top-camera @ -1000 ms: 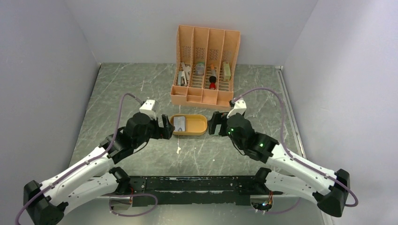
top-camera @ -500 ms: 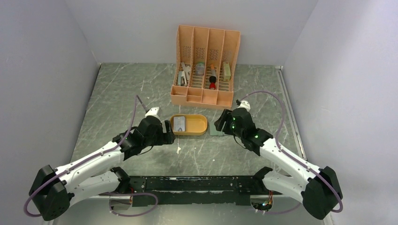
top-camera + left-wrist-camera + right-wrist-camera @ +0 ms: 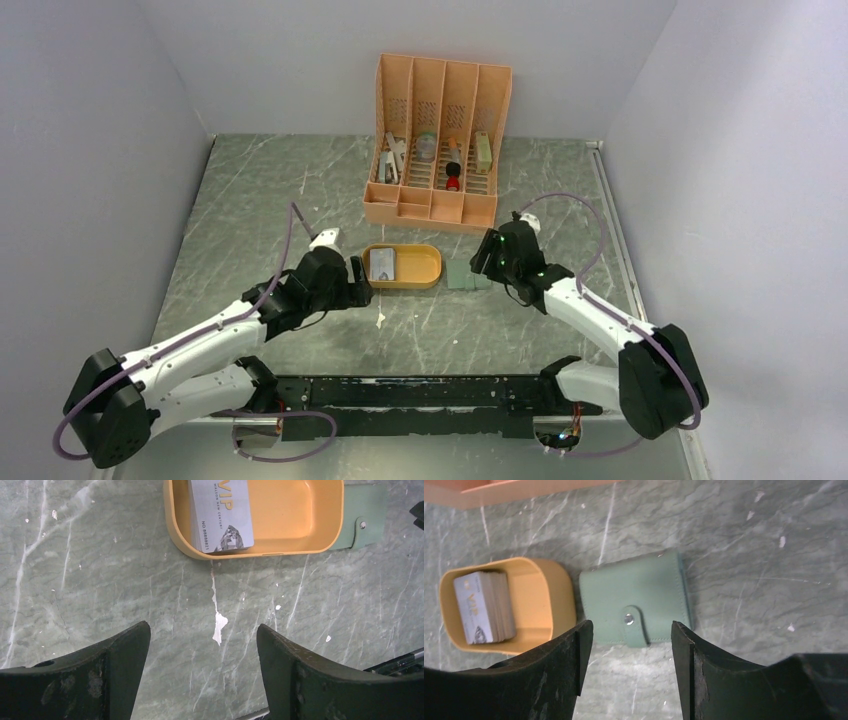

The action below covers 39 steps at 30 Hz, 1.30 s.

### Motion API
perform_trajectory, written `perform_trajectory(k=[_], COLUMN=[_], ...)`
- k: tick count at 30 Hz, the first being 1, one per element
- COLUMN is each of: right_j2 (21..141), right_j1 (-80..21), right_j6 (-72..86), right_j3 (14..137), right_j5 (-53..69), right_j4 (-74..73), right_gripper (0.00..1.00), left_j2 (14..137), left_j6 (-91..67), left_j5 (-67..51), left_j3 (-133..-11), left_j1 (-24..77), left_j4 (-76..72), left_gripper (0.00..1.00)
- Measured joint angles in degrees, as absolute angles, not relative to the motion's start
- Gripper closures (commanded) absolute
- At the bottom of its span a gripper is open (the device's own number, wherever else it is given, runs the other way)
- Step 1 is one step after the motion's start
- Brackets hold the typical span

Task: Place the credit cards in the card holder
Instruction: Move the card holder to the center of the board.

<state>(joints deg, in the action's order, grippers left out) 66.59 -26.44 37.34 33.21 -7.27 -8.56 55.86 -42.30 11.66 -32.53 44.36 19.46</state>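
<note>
the credit cards (image 3: 221,515) sit as a stack in the left end of an orange oval tray (image 3: 300,510), leaning a little against its wall. the top card is grey and we can read "vip" on its face. the tray lies on the grey marbled tabletop (image 3: 280,190), just in front of a tall orange slotted organizer (image 3: 437,140) that holds several small items.

the card holder (image 3: 634,600) lies flat on the tabletop just beside the tray's right end; we cannot tell whether the two touch. it is grey-green, folded closed, with its strap fastened by a round snap on the upper face.

the left end effector (image 3: 202,640) hangs over bare tabletop just near of the tray's left end, its fingers spread wide with nothing between them. a white scuff on the stone shows in the gap.

the right end effector (image 3: 631,630) is above the card holder's near edge, its fingers apart and framing the strap. from the wrist view we cannot tell whether the fingertips touch the holder or the tabletop. in the top view the right arm reaches in from the right, and its end effector sits just right of the holder.
</note>
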Motion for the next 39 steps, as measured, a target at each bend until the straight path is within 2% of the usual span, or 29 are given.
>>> perform_trajectory(k=[12,20,28,31,39], right_j2=[78.11,80.44,77.36,75.46,68.64], right_j1=[-21.63,-21.43,-21.43,-21.43,-21.43], right_j6=[37.45,37.21,36.58,36.23,35.00], right_j3=[33.21,32.82,29.71,28.86,27.68], right_j5=[-5.32,-4.49,-4.23,-4.03,-2.68], right_j4=[-4.71,-2.37,-1.72,-2.44,-8.05], right_gripper=[0.40,0.58,0.85,1.00,1.00], left_j2=[52.77,51.11,48.58,48.58,47.40], left_j6=[-42.28,-42.28,-41.98,-41.80,-41.80], left_j5=[11.64,11.68,11.79,11.79,11.75], left_j3=[-32.38,-31.55,-31.38,-31.38,-31.14], left_j1=[44.27,44.10,44.10,44.10,44.10], left_j4=[19.81,20.75,21.93,22.37,22.68], left_gripper=[0.17,0.17,0.18,0.18,0.18])
